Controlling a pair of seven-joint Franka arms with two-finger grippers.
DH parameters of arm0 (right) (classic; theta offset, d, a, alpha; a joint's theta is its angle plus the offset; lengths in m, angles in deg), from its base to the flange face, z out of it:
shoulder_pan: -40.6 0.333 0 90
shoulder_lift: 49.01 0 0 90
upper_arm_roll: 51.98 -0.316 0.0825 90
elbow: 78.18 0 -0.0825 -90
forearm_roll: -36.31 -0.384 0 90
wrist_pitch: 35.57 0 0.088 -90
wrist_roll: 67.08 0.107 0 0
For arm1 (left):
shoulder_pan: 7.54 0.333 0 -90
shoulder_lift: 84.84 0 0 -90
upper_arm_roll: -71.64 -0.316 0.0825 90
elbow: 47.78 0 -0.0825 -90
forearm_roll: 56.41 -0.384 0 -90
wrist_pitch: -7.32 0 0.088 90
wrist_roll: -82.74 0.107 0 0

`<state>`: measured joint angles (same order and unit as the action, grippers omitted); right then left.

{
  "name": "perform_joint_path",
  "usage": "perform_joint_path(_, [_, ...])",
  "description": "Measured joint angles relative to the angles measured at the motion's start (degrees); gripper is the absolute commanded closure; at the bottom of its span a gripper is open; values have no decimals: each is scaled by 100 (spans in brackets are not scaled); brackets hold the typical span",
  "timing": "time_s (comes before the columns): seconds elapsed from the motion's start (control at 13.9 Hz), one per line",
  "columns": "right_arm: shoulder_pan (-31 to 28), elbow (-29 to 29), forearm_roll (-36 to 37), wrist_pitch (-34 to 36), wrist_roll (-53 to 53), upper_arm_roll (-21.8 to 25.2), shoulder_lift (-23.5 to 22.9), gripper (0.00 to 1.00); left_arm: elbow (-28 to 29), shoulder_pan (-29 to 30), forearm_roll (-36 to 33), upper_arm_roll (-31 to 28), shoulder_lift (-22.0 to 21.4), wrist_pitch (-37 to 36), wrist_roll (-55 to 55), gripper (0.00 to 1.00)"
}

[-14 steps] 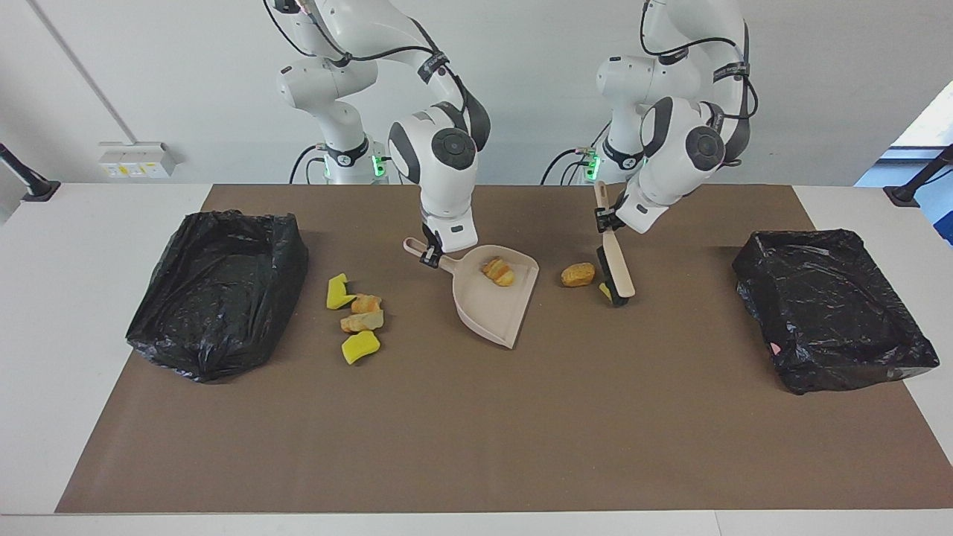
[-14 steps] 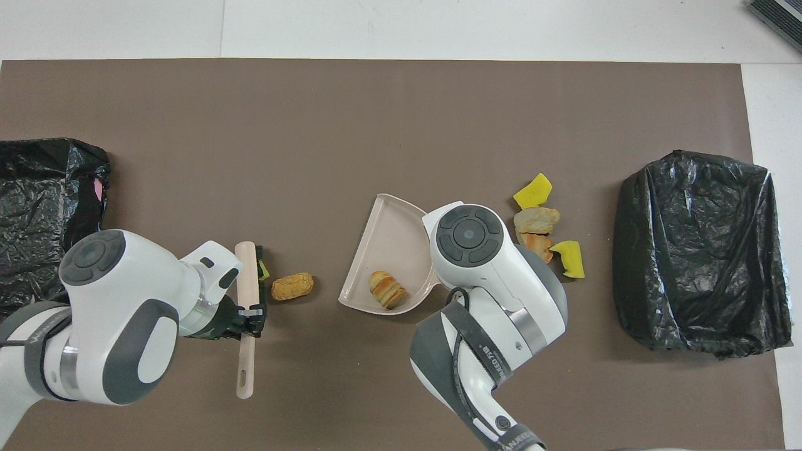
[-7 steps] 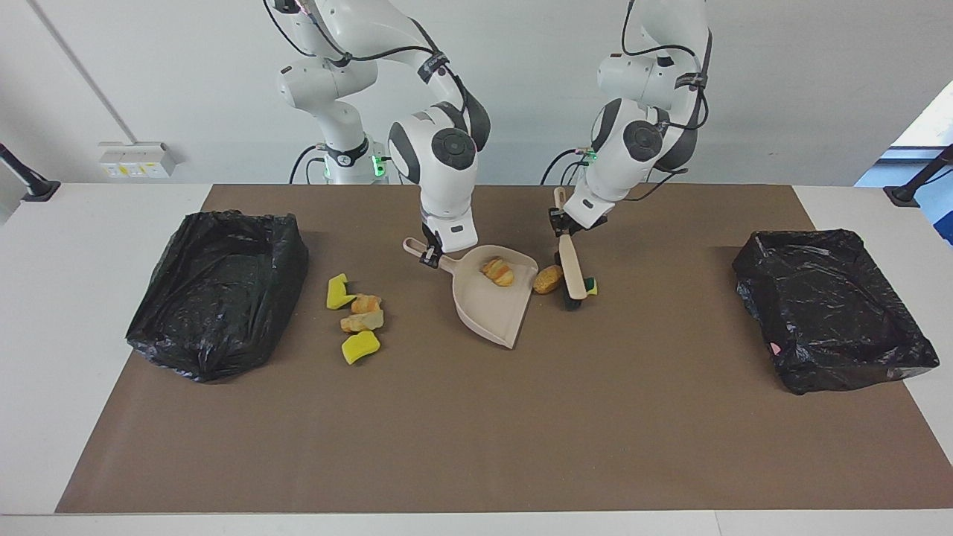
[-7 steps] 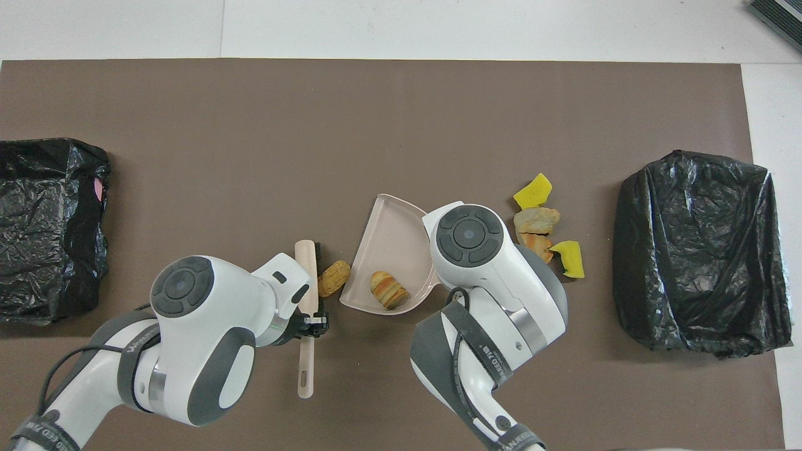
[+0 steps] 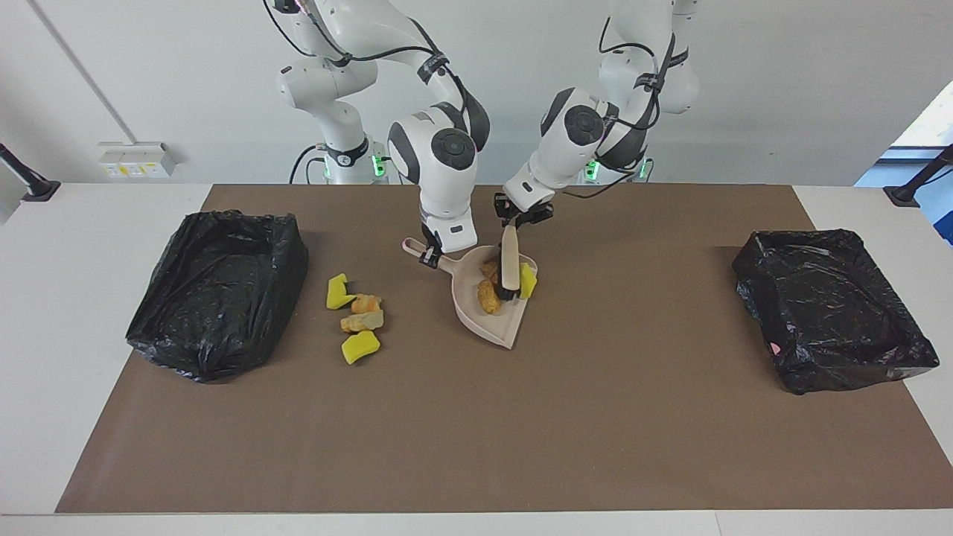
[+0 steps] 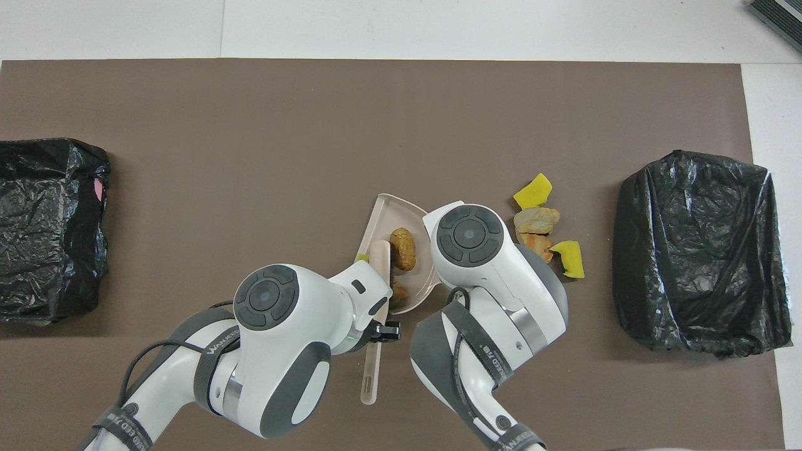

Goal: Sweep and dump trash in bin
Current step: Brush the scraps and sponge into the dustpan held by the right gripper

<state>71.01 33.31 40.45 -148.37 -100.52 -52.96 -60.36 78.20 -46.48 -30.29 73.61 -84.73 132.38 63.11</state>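
Two bins lined with black bags sit on the surface, one [image 5: 216, 294] at the right arm's end and one [image 5: 832, 309] at the left arm's end. There is one dustpan [image 5: 493, 305] and one brush [image 5: 510, 262].

I count seven scraps of trash. Three are in the pan under the left end effector [image 5: 515, 218]: two brown chunks [image 5: 488, 295] and a yellow wedge [image 5: 528, 281] at the pan's open lip, touching the brush head. Four more [image 5: 355, 318] lie in a loose row out toward the right arm's bin: two yellow wedges at the ends, two tan chunks between. The row's long axis runs away from the robots.

The left end effector is pinched on the brush handle, bristles down in the pan. The right end effector [image 5: 429, 254] is clamped on the pan's handle.
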Motion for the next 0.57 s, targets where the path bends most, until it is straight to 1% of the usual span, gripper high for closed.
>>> perform_joint_path(0.22, [0,0,0,0,0,0,0,100,-397,5,313,-24,250,52,2,100])
perform_joint_path(0.57, [0,0,0,0,0,0,0,100,-508,150,803,-77,306,80,2,100])
